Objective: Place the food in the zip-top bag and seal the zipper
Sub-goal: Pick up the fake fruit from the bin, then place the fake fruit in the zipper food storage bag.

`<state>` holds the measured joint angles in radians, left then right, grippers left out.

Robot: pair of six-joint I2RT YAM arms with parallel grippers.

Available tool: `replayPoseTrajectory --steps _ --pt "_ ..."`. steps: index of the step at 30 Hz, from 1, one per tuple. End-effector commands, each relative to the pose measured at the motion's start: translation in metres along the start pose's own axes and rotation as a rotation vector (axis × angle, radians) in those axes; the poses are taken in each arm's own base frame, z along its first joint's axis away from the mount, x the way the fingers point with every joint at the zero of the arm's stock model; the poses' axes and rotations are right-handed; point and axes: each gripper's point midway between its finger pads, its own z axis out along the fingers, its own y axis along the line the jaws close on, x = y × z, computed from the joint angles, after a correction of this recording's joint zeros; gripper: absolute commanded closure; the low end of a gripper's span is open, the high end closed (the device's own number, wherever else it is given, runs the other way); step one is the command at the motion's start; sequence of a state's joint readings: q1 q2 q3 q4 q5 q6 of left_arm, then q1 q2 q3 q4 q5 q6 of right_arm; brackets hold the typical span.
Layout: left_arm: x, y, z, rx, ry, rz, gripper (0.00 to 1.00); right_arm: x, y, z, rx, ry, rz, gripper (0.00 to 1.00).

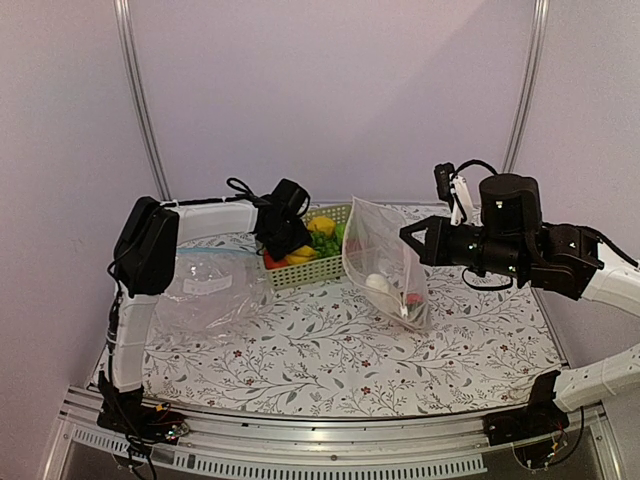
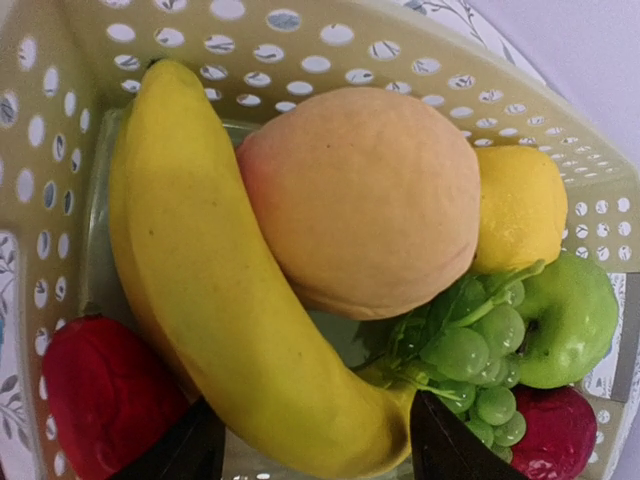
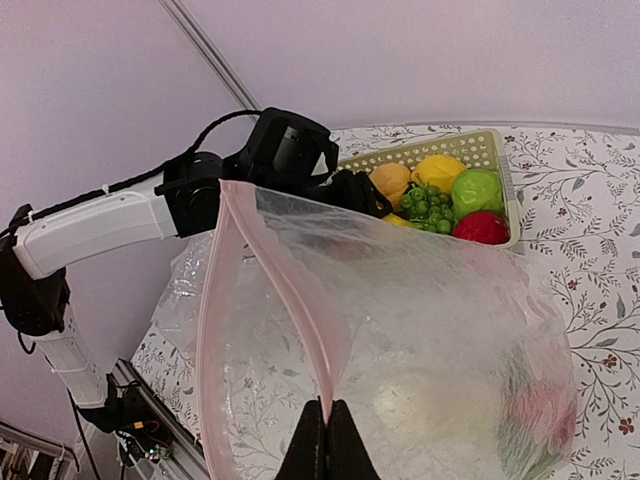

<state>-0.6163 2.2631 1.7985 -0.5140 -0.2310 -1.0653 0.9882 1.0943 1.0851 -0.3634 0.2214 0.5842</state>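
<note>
Your left gripper [image 2: 312, 425] hung inside the basket [image 2: 300, 50], fingers wide astride the banana [image 2: 190, 260]; beside the basket, your right gripper [image 3: 326, 430] pinched the zip-top bag [image 3: 430, 320] by its zipper [image 3: 283, 285].

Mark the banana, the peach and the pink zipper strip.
banana [image 2: 210, 290]: left wrist view, middle of its curved body.
peach [image 2: 360, 200]: left wrist view, centre of its rounded side.
zipper [image 3: 290, 265]: right wrist view, pink strip midway along the raised fold.

Pale lilac wall [image 1: 330, 90] at the far side and both flanks, evenly lit. Left pole [image 1: 140, 90] and right pole [image 1: 525, 90], metal, slant upward. Table cloth [image 1: 330, 350]: white, grey vines, small red flowers. Aluminium rail [image 1: 330, 440] along the near edge.
</note>
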Motion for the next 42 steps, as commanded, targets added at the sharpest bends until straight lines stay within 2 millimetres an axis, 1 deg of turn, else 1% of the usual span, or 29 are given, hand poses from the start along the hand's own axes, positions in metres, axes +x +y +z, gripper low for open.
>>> replayPoseTrajectory --steps 1,10,14,18,20,24,27,31,36,42 --pt "-0.004 0.018 0.009 -0.061 -0.004 0.018 0.39 0.002 0.003 0.002 -0.020 -0.002 -0.003 1.00" --pt "-0.013 0.018 -0.006 -0.050 -0.043 0.044 0.55 0.003 0.003 0.004 -0.017 0.002 -0.001 1.00" --pt "-0.016 0.016 -0.010 -0.048 -0.054 0.056 0.65 0.003 0.003 0.004 -0.016 0.002 -0.001 1.00" --pt "-0.018 0.014 -0.019 -0.032 -0.060 0.054 0.66 0.003 0.003 0.003 -0.016 0.002 0.000 1.00" --pt "-0.021 0.010 -0.028 -0.013 -0.075 0.055 0.66 0.003 0.002 0.003 -0.014 0.003 0.001 1.00" --pt "-0.030 0.000 -0.052 0.021 -0.121 0.074 0.67 0.003 0.002 0.002 -0.013 0.000 0.002 1.00" --pt "-0.041 -0.006 -0.078 0.043 -0.179 0.096 0.67 0.002 0.001 0.001 -0.009 -0.002 0.000 1.00" --pt "-0.049 -0.015 -0.112 0.095 -0.251 0.133 0.67 0.002 0.000 0.000 -0.006 -0.004 0.000 1.00" --pt "-0.046 -0.024 -0.148 0.177 -0.310 0.199 0.67 0.000 0.001 0.000 -0.005 -0.007 -0.001 1.00" --pt "-0.036 -0.023 -0.183 0.303 -0.323 0.197 0.67 0.000 0.001 0.000 -0.005 -0.005 -0.002 1.00"
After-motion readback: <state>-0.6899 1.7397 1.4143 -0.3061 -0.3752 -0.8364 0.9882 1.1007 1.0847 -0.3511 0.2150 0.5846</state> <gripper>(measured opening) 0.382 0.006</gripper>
